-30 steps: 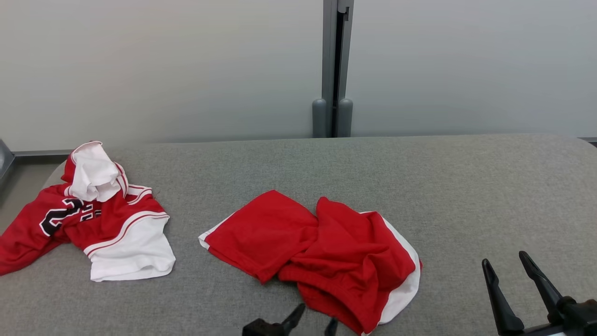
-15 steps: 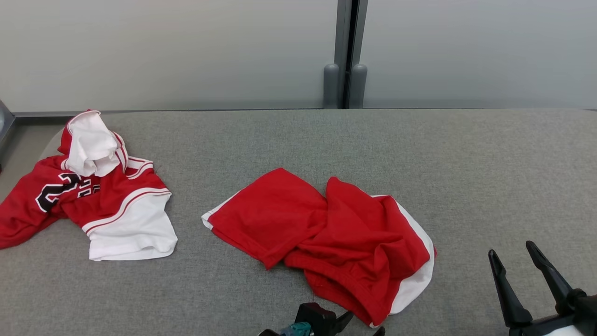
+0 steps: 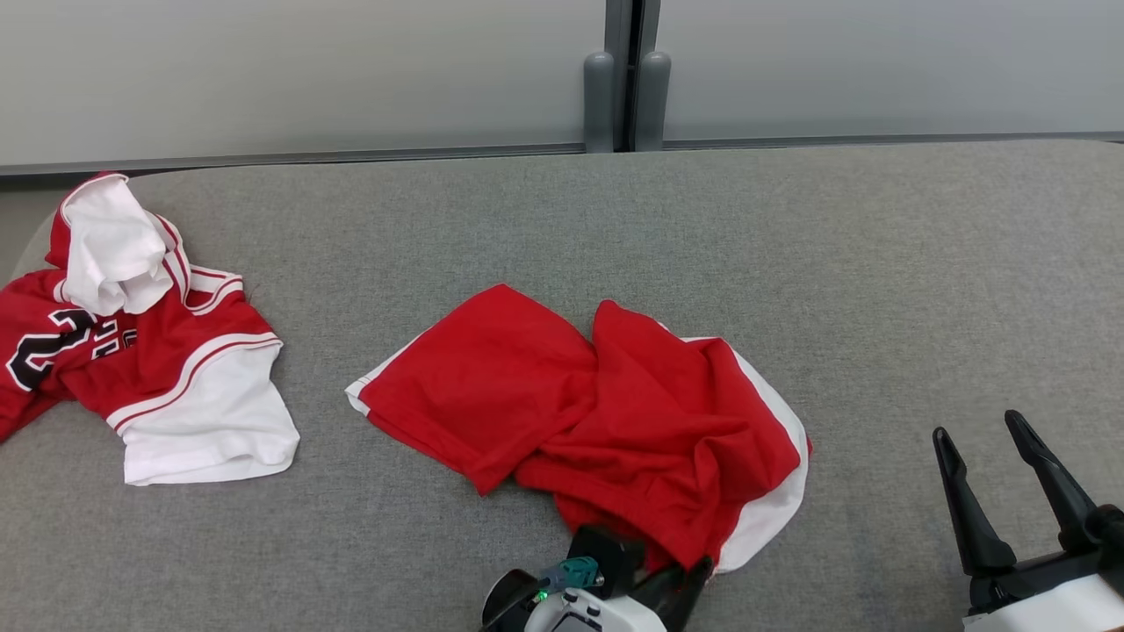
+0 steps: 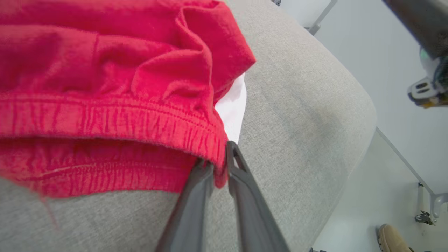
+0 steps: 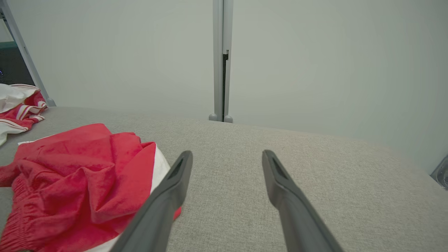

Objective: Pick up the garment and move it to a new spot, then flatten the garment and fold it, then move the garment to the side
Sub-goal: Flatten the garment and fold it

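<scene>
In the left wrist view the left gripper (image 4: 217,160) has its two dark fingers drawn close together, pinching the gathered elastic waistband (image 4: 112,120) of the red shorts (image 4: 105,59) at its corner, with red cloth caught between the tips. The head view places that gripper at the bottom middle of the frame, at the near hem of the shorts, but the wrist housing hides the pinch itself.

The shorts lie crumpled in the middle of the grey table (image 3: 878,263), white trim showing along their right edge.

The right gripper (image 5: 225,155) has its fingers spread wide with nothing between them. It sits above bare table at the lower right of the head view, well apart from the shorts.

A red and white jersey (image 3: 149,351) with black numerals lies bunched at the far left. A grey post (image 3: 623,79) stands behind the table. At the lower right of the left wrist view, a tan shoe (image 4: 393,239) rests on the floor.
</scene>
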You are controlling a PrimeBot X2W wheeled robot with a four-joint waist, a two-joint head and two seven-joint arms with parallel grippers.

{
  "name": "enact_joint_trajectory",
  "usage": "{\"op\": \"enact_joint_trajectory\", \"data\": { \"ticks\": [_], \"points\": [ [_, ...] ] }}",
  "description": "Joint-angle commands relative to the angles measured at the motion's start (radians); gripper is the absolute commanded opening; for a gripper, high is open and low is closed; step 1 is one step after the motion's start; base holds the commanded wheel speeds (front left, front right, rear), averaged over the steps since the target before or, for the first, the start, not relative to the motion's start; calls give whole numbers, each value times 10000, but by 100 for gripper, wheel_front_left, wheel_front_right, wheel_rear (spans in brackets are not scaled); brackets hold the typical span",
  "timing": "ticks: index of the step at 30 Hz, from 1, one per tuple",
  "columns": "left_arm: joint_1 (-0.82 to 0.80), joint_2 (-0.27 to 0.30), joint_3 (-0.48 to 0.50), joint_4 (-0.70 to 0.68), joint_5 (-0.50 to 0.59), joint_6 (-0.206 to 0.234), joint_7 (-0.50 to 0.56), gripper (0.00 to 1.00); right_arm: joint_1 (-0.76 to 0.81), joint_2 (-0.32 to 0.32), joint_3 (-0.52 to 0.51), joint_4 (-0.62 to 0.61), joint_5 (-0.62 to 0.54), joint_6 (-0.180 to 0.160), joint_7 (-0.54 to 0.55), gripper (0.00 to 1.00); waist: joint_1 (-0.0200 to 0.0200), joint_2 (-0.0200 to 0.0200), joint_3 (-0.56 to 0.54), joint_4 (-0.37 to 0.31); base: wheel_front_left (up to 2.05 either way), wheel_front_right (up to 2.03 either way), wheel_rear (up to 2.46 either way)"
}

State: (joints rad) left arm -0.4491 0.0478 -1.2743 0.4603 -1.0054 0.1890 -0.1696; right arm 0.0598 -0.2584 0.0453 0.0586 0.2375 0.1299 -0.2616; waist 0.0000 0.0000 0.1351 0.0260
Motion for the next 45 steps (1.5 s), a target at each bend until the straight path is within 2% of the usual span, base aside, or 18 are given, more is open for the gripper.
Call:
{"op": "enact_joint_trajectory", "data": {
  "ticks": [1, 5, 10, 17, 20, 22, 27, 35, 40, 45],
  "points": [
    [-178, 48, 4, 21, -64, -27, -64, 0, -104, -12, -39, 28, 11, 15, -53, 100, 0, 0, -69, -12, 0, 0, 0],
    [-397, 42, -32, -178, -569, -134, -346, 0, -115, 68, -97, 78, -18, 15, -53, 100, 0, 0, -291, -64, 0, 0, 0],
    [-833, 54, 368, -746, -1180, -368, -486, 0, 154, 207, -229, 143, -119, 15, -53, 100, 0, 0, -753, 0, 0, 0, 0],
    [-2095, 1202, 1546, -2830, -1698, -351, 226, 0, 156, 470, -227, 144, -311, 15, -53, 100, 0, 0, -1214, -152, 0, 0, 0],
    [-2907, 1736, 2031, -3316, -1896, -283, 796, 0, -26, 559, -116, 152, -383, 15, -53, 100, 0, 0, -1289, -445, 0, 0, 0],
    [-3355, 1840, 2324, -3480, -2146, -382, 1165, 0, -174, 603, -36, 159, -367, 15, -53, 100, 0, 0, -1296, -708, 0, 0, 0],
    [-4469, 2060, 2897, -3253, -2505, -674, 1813, 0, -460, 677, 216, 266, -340, 15, -53, 100, 0, 0, -1305, -1537, 0, 0, 0],
    [-5333, 1567, 3684, -2282, -3465, -1483, 2157, 0, -634, 708, 330, 389, -273, 15, -53, 100, 0, 0, -1207, -2614, 0, 0, 0],
    [-4941, 1386, 3796, -1698, -3862, -1880, 2083, 0, -692, 682, 182, 376, -240, 15, -53, 100, 0, 0, -1104, -2838, 0, 0, 0],
    [-3546, 1913, 3320, -1164, -3891, -2070, 2067, 0, -631, 710, 84, 367, -266, 15, -53, 100, 0, 0, -1121, -2843, 0, 0, 0]
  ]
}}
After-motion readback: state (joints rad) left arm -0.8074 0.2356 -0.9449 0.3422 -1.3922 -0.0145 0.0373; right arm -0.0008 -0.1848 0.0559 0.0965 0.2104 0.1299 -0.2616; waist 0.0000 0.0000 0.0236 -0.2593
